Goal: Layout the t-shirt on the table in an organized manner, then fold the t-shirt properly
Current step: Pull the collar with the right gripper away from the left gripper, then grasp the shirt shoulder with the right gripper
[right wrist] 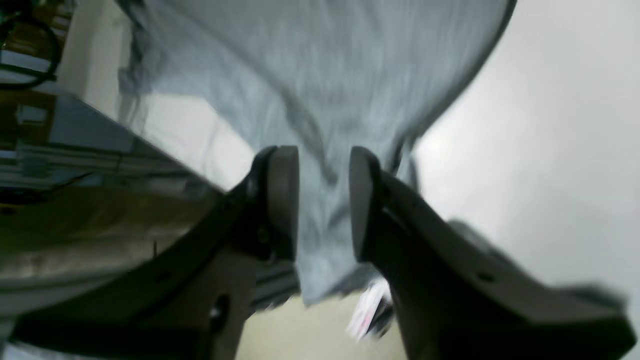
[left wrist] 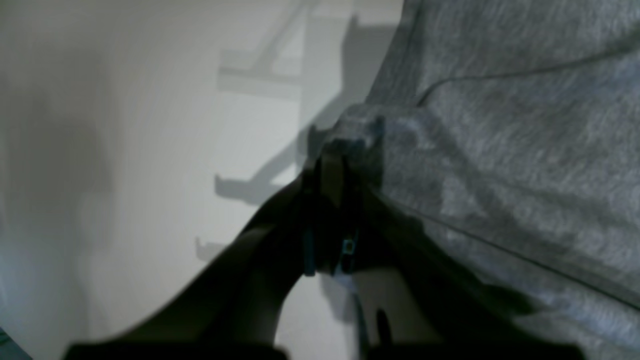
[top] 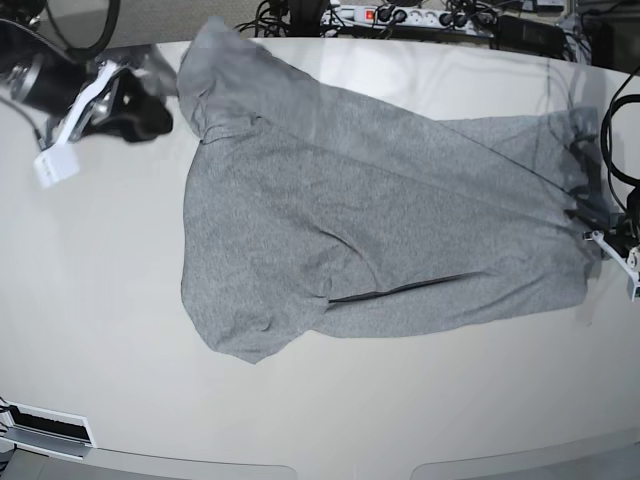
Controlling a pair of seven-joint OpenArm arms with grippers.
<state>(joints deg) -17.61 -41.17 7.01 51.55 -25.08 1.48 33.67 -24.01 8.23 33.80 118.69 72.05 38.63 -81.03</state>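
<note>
Grey t-shirt [top: 350, 220] spans table [top: 100, 330]; bare margins around

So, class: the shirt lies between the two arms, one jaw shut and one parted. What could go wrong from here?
1. The right gripper has parted jaws with nothing between them; the corner near it may stay uneven.
2. The left gripper is shut on the opposite edge; pulling now could drag the whole shirt sideways.
3. One end is bunched near the far edge of the table, and a fold crosses the middle, so creases may get folded in.
</note>
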